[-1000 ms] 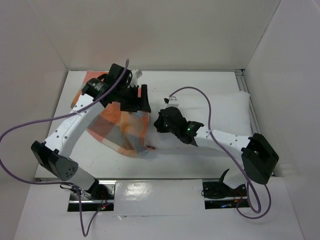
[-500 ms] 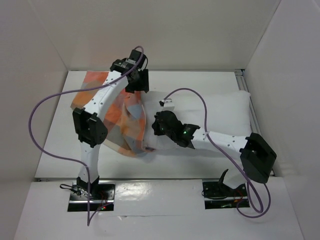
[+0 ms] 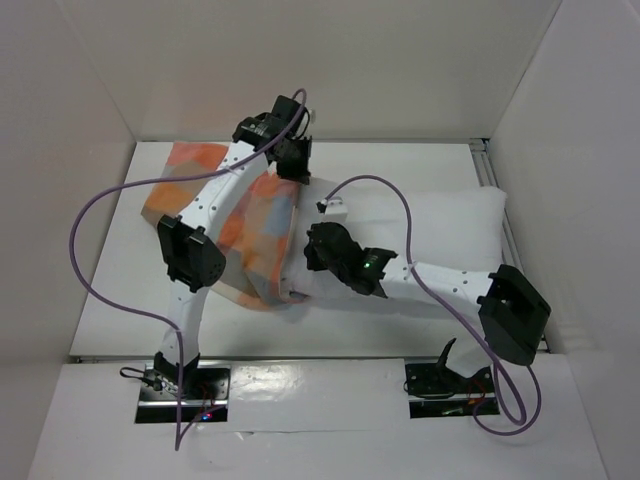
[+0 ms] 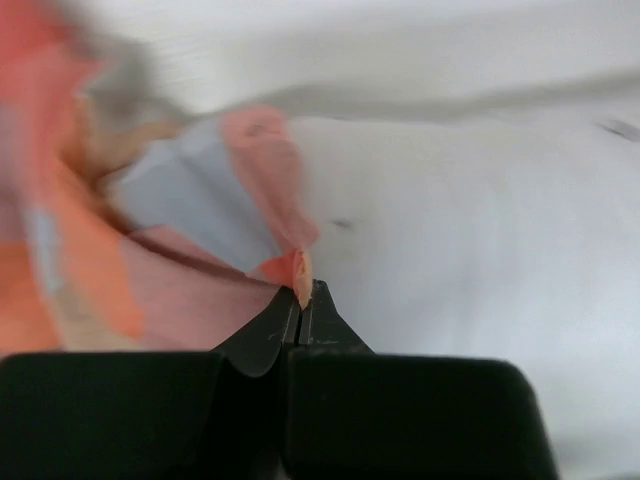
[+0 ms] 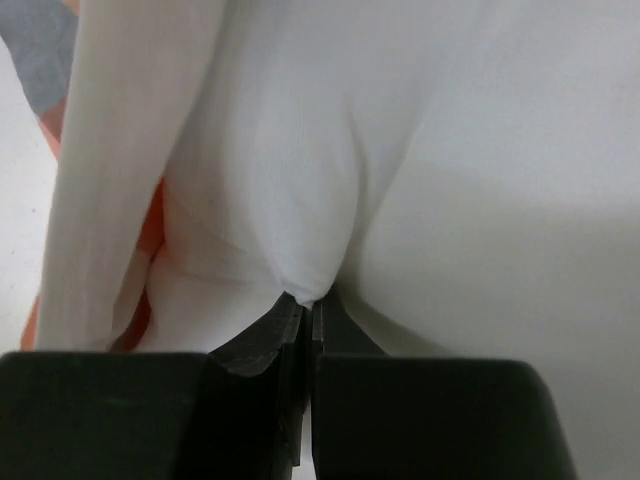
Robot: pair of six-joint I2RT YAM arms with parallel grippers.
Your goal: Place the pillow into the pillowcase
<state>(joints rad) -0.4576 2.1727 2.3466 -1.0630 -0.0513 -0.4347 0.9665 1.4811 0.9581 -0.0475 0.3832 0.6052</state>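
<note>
Step in hand: feeding the pillow [image 3: 455, 228] into the mouth of the pillowcase [image 3: 255, 230].

- Pillow lies across the right half of the surface [image 3: 115, 300]. Its left end meets the checked case, which is spread over the left half.
- Most of the white bulk is plainly outside. How much of the end is inside the case I cannot tell.

Left hand [image 4: 303, 298]: fingers pressed together, with a thin orange corner of the case's edge nipped at the very tips. It holds this at the far side of the case.

Right hand [image 5: 305, 300]: closed tight on a small pucker of the pillow's white cover, near its left end. Orange cloth shows just beside that end.

Judgement: early going, with the bulk of the job ahead.

- Next move calls for the left hand to hold the edge up so the mouth gapes.
- The right hand then drives the pillow leftward into it.
- Both pinches are slight, and either may slip under load.
</note>
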